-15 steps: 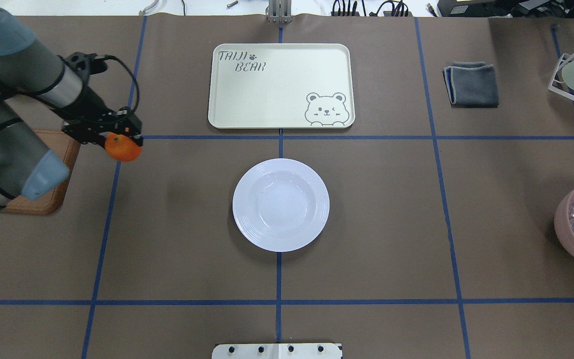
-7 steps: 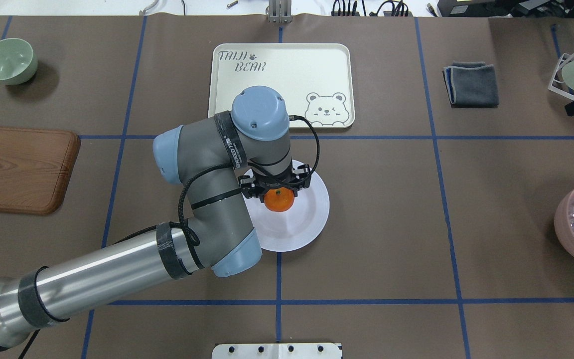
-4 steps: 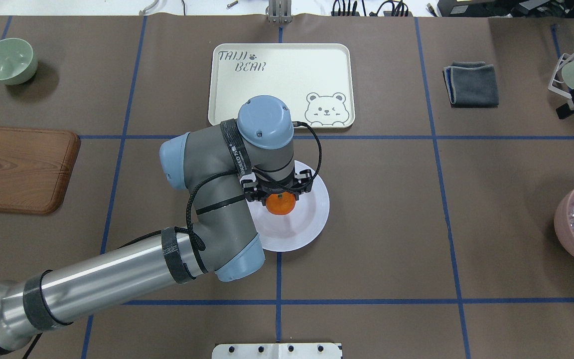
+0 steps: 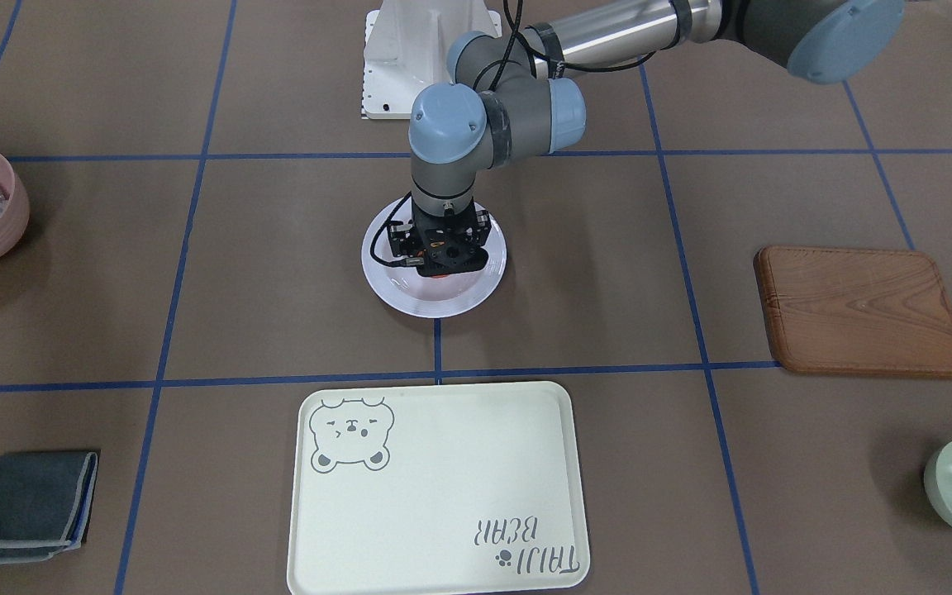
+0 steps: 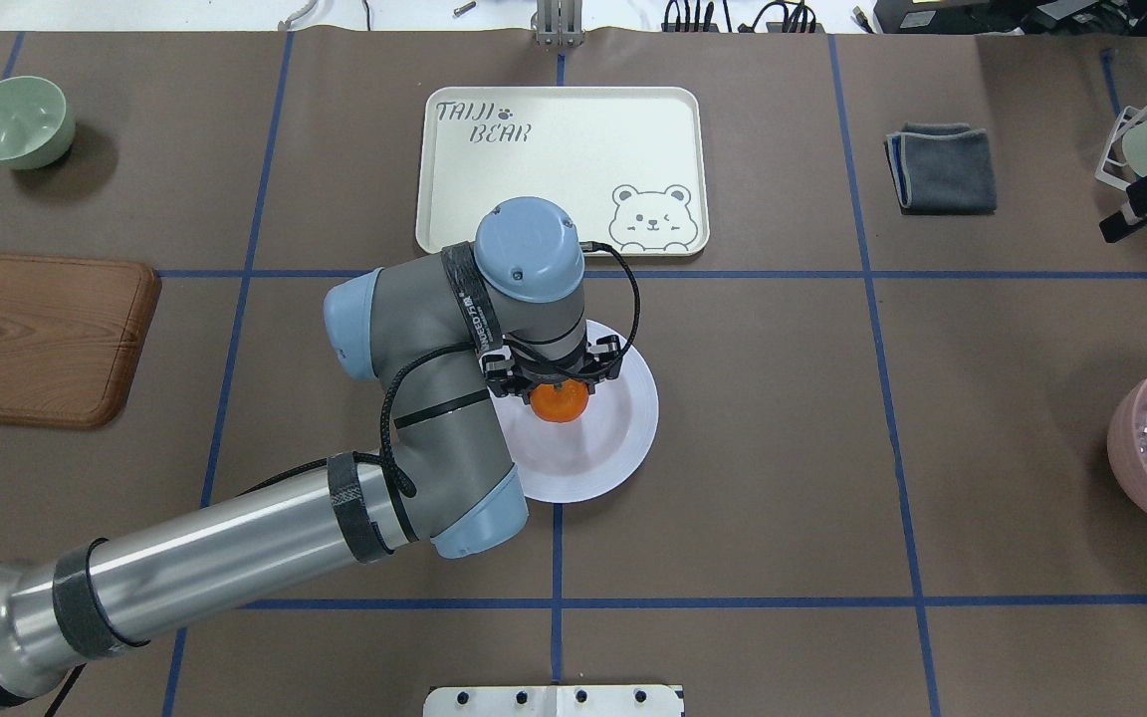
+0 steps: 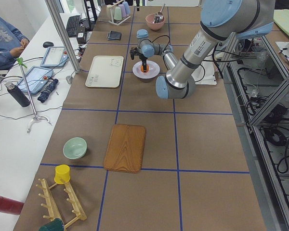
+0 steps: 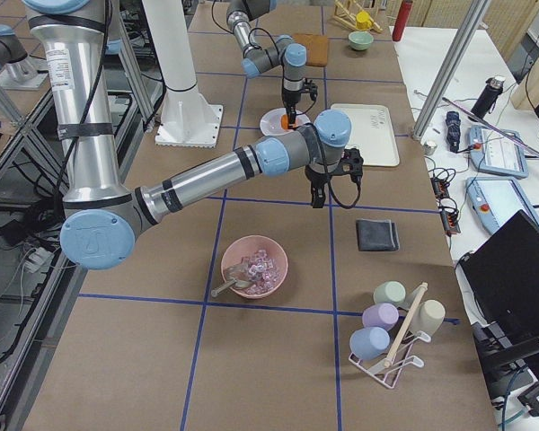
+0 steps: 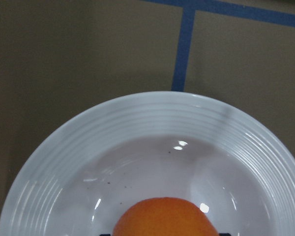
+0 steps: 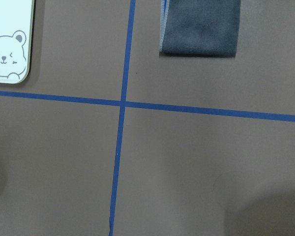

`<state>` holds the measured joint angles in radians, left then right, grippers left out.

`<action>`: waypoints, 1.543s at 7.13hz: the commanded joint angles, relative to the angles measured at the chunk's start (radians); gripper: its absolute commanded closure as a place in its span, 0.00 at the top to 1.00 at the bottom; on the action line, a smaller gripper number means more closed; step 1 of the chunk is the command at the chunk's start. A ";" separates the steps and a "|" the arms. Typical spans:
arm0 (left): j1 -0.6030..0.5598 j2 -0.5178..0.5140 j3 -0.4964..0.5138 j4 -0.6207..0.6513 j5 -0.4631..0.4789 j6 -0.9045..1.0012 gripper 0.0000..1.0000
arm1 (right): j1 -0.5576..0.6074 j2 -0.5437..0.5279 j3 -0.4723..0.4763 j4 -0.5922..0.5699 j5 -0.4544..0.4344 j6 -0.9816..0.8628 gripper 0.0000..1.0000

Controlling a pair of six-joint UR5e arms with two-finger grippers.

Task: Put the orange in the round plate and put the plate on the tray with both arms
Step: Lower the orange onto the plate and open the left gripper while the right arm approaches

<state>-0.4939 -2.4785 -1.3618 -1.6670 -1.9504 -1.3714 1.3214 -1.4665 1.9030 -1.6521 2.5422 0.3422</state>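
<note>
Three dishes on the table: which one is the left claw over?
The white round plate, mid-table, orange over its centre. The green bowl and pink bowl sit at the table's ends.

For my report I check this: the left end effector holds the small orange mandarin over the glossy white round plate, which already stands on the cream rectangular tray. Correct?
No. The glossy white round plate stands on the brown table, short of the cream rectangular tray; the overhead view shows it. The rest is right.

The round plate [image 5: 626,438] is glossy white with a ridged rim; the orange [image 5: 560,402] above it smooth-skinned; the paper [image 5: 783,448] beneath matt.
</note>
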 commanded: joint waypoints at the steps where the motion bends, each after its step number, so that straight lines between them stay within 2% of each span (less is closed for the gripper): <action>1: 0.000 0.001 0.003 -0.003 0.001 0.000 0.71 | -0.010 0.002 -0.002 0.000 -0.002 0.001 1.00; 2: 0.000 0.000 -0.002 -0.011 0.001 -0.001 0.92 | -0.022 0.017 -0.004 0.000 -0.002 0.001 1.00; 3: -0.008 0.004 -0.005 -0.061 -0.001 -0.005 0.97 | -0.054 0.027 -0.001 0.002 0.000 0.001 1.00; 4: -0.009 0.013 -0.008 -0.094 -0.004 -0.009 0.97 | -0.111 0.040 -0.018 0.076 -0.005 0.004 1.00; 5: -0.009 0.022 -0.013 -0.094 -0.004 -0.011 0.98 | -0.138 0.041 -0.050 0.156 -0.003 0.071 1.00; 6: -0.032 0.054 -0.058 -0.095 -0.010 -0.008 0.98 | -0.193 0.044 -0.059 0.257 -0.005 0.199 1.00; 7: -0.064 0.125 -0.163 -0.092 -0.022 -0.003 0.98 | -0.259 0.061 -0.106 0.414 -0.002 0.340 1.00; 8: -0.122 0.197 -0.236 -0.094 -0.116 -0.002 0.98 | -0.321 0.133 -0.180 0.543 -0.006 0.535 0.98; 9: -0.188 0.223 -0.259 -0.095 -0.189 0.000 0.98 | -0.390 0.206 -0.230 0.633 -0.038 0.719 0.98; 10: -0.205 0.290 -0.320 -0.097 -0.200 0.005 0.98 | -0.474 0.216 -0.249 0.740 -0.136 0.836 0.98; 11: -0.239 0.356 -0.382 -0.096 -0.205 0.088 0.98 | -0.554 0.218 -0.261 0.861 -0.239 0.998 0.98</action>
<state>-0.6929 -2.1982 -1.6726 -1.7629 -2.1368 -1.3467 0.8647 -1.2640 1.6654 -0.9323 2.4146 1.1529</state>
